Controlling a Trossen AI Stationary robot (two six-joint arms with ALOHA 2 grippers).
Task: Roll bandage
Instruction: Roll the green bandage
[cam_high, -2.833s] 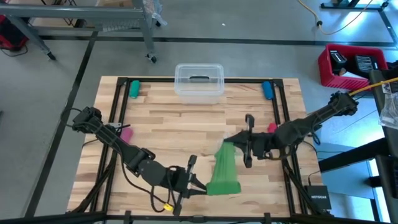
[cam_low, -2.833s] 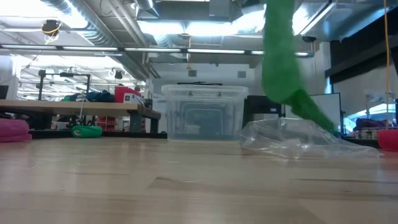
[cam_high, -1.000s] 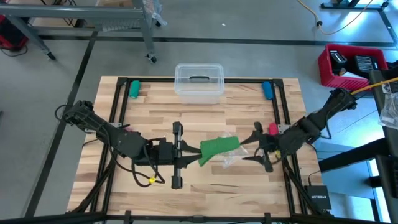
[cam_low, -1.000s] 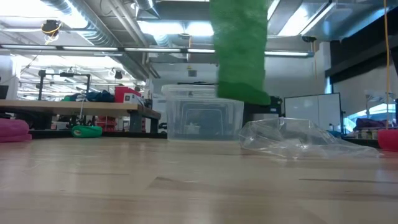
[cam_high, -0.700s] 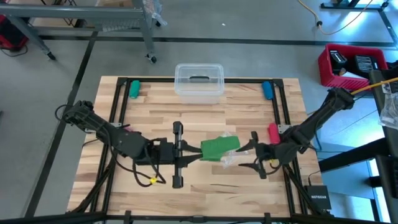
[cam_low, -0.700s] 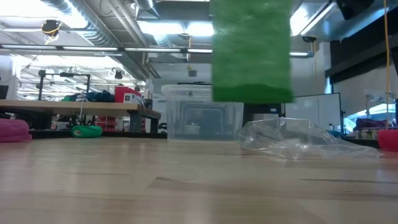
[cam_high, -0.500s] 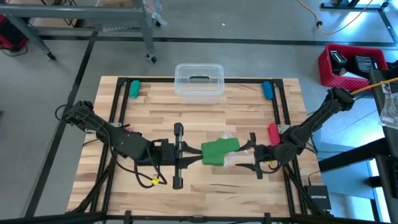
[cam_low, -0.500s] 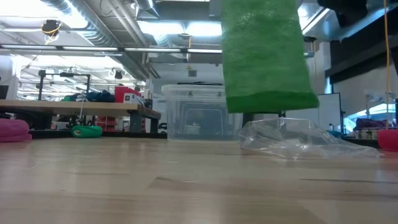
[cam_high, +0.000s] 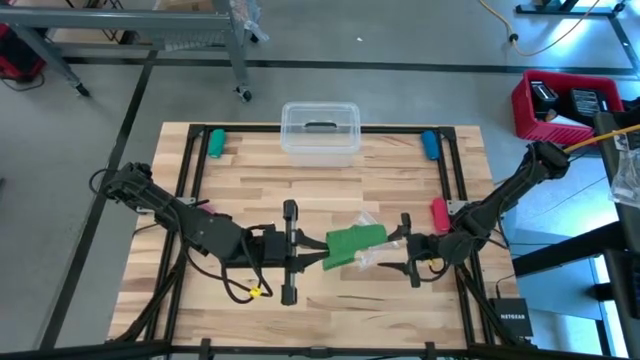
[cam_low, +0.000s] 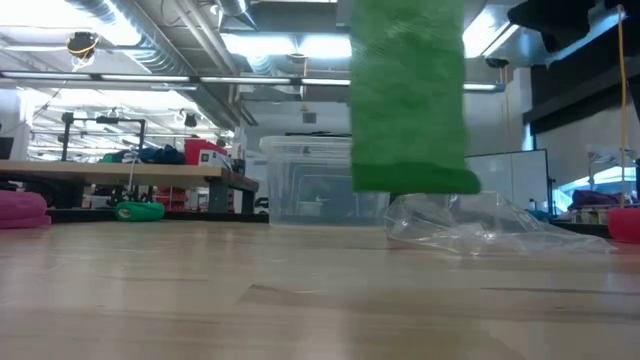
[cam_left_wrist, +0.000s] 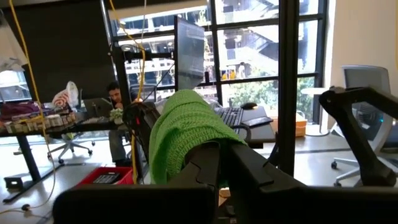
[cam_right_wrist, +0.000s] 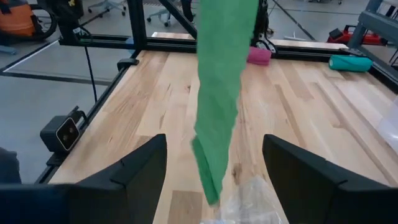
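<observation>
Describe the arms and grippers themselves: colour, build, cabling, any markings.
Both arms are dark, nearly black, jointed segments. Each ends in a crossbar carrying two dark fingers: left gripper, right gripper. Black cables loop loose around the left arm, with a small yellow tag near its wrist. The right wrist shows a small yellow-orange spot. No readable markings.

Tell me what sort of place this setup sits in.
Probably a robotics lab or workshop in an open industrial room: a wooden table on a bare concrete floor, exposed ceiling ducts, and workbenches beyond.
</observation>
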